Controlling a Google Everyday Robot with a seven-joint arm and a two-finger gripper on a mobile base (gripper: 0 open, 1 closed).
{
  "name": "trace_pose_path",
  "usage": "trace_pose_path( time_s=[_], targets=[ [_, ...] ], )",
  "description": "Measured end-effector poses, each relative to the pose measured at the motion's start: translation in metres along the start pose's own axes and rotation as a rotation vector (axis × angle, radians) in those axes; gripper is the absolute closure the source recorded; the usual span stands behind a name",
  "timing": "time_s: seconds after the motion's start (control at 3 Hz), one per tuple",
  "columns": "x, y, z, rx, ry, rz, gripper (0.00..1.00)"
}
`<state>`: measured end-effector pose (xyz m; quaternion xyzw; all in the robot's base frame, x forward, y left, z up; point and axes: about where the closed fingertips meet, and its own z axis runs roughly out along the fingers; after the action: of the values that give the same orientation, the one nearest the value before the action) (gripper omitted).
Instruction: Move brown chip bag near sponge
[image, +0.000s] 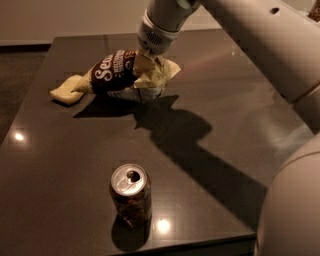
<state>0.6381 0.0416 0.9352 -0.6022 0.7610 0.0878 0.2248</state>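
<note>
- I am seeing the brown chip bag (112, 72) hanging just above the far-left part of the worktop (225, 105), tilted, with its dark lettered face turning towards me.
- Its left cream end is reaching the sponge (62, 93), which is lying just beside it towards the left edge; I cannot tell whether the two are touching or only overlapping from this angle.
- I am holding the gripper (146, 62) at the bag's right end, pointing downward, with its fingers letting go of the crumpled cream foil there.
- The arm (250, 30) is coming in from the upper right, slanting down across the far edge to the pale wrist just above the bag.
- A soda can (131, 194) is standing upright near the front edge, well apart from the bag, its opened silver top showing.
- The arm's shadow (185, 135) is lying across the middle of the dark, glossy worktop.
- A pale wall (50, 20) is running behind the far edge, with dark floor (20, 65) off the left edge.
</note>
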Motion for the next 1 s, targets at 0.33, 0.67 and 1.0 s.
trace_pose_path(
  time_s=[0.33,0.67,1.0],
  targets=[
    [-0.0145,0.0002,0.0087,-0.011,0.000,-0.012,0.52],
    [-0.0157,0.0006,0.0108,-0.013,0.000,-0.013,0.29],
    [-0.0166,0.0011,0.0138,-0.016,0.000,-0.015,0.01]
  ],
)
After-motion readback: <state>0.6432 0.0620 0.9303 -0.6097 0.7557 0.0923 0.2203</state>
